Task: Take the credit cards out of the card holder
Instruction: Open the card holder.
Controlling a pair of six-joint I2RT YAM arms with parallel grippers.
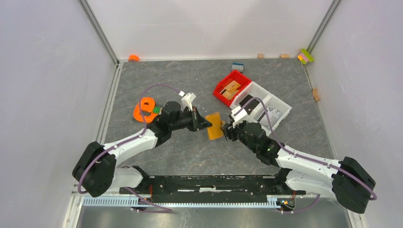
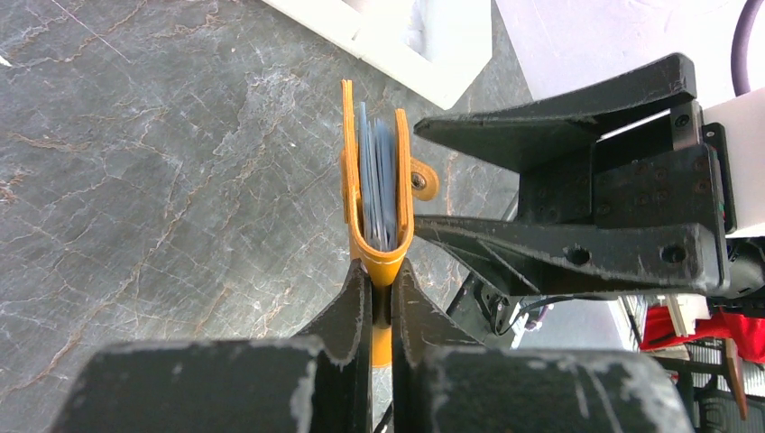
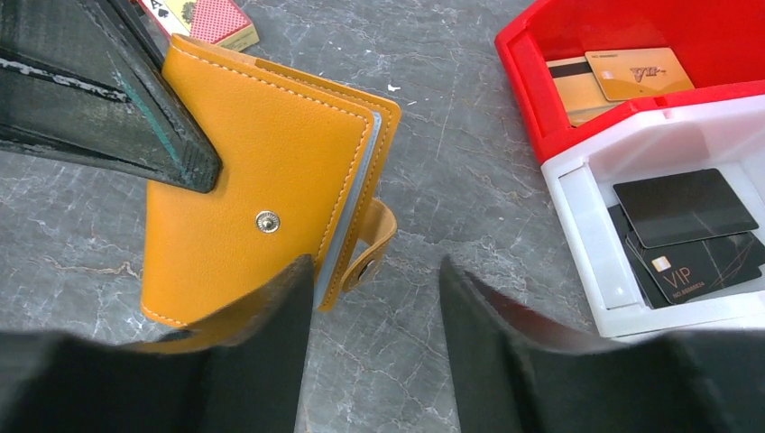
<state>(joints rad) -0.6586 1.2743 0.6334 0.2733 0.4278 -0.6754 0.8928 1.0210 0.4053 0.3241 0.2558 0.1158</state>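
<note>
Left tool point(image 2: 381, 275) is seen clenched on the spine of the card holder point(image 2: 400, 180), which is held on edge above the worktop point(image 2: 135, 180), mouth toward 12 o'clock. Right tool point(image 3: 374, 311) is spread, nothing gripped. The holder's open edge is found at its 10 o'clock, just beside, long axis running 12-to-6. The right arm is judged nearer that edge.

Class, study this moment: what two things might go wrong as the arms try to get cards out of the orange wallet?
1. The left gripper pinches the card holder only at its folded spine, so a pull could twist it or tug it free.
2. The open right gripper faces the loose snap strap beside nearly shut leaves; closing may catch the strap rather than a card.
</note>
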